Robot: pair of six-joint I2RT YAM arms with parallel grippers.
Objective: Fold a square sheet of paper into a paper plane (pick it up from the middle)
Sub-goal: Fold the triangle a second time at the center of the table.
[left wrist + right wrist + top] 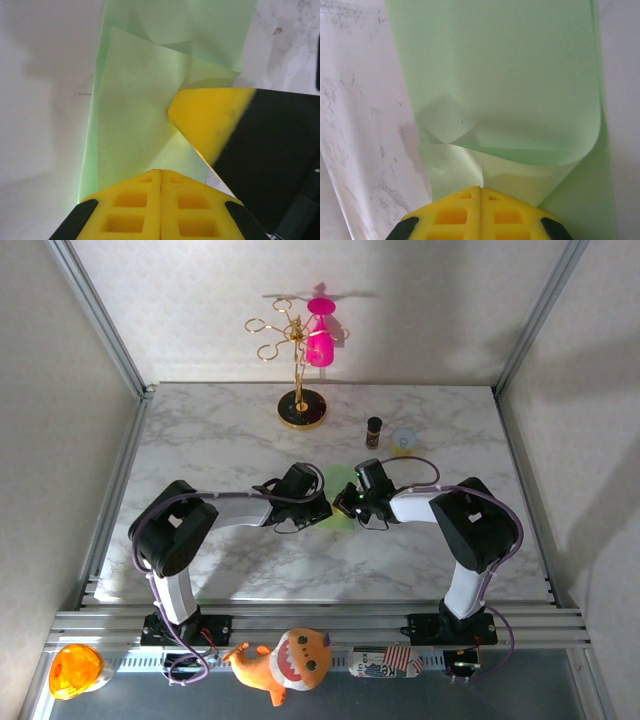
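Part-folded sheet of paper [341, 483] held down at the middle of the table [220, 440], between two closed grippers.

From above, the visible green is seen as a narrow strip, its long axis running from the near side toward the far side; no pointed tip can be made out. The left gripper [322, 503] is met from the left and the right gripper [343, 506] from the right, nearly tip to tip over the strip. On the left wrist camera the fingers [135, 205] are pressed together at the paper's near edge, a folded flap [135, 110] stretches away from them, and the right fingertip [207, 117] is laid on that flap. On the right wrist camera the fingers [455, 215] are likewise pressed together, with a curled-over layer [510, 75] directly ahead. Whether paper is caught between either pair cannot be told.
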